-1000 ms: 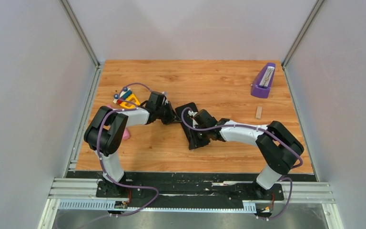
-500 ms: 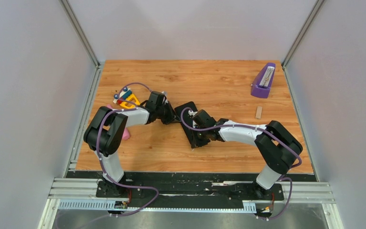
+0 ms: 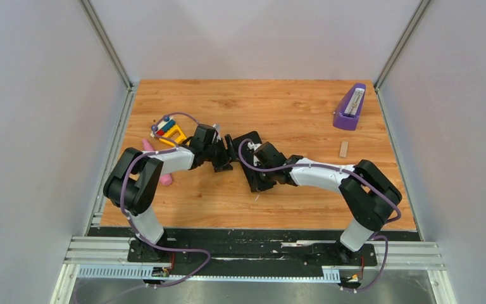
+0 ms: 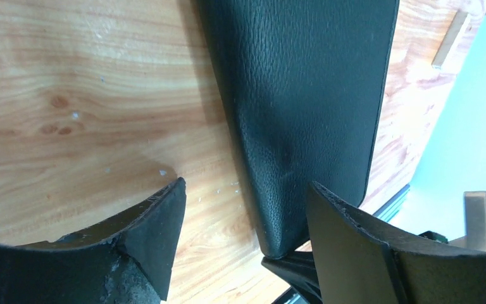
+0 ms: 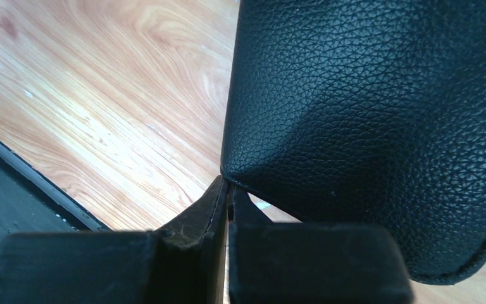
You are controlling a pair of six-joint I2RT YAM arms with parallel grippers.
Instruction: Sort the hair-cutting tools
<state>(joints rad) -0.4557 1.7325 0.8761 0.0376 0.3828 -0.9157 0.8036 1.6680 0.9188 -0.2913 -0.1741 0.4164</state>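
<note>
The black case (image 3: 245,142) lies mid-frame on the desk (image 3: 291,107), contents hidden; left end effector (image 4: 243,187) spread astride its edge, right end effector (image 5: 226,190) clenched at its corner.

Your two arms match. The left arm (image 3: 176,159) and right arm (image 3: 319,174) each have smooth white links between bulky, rounded black joint housings. A thin purple cable (image 3: 240,155) loops along the outside of each. Both rise from a black plate (image 3: 253,250) at the table's (image 3: 278,107) near edge. The left hand (image 4: 247,185) has matte black fingers (image 4: 158,234), scuffed whitish at the edges. The right hand (image 5: 226,183) has blocky black fingers (image 5: 190,247).
</note>
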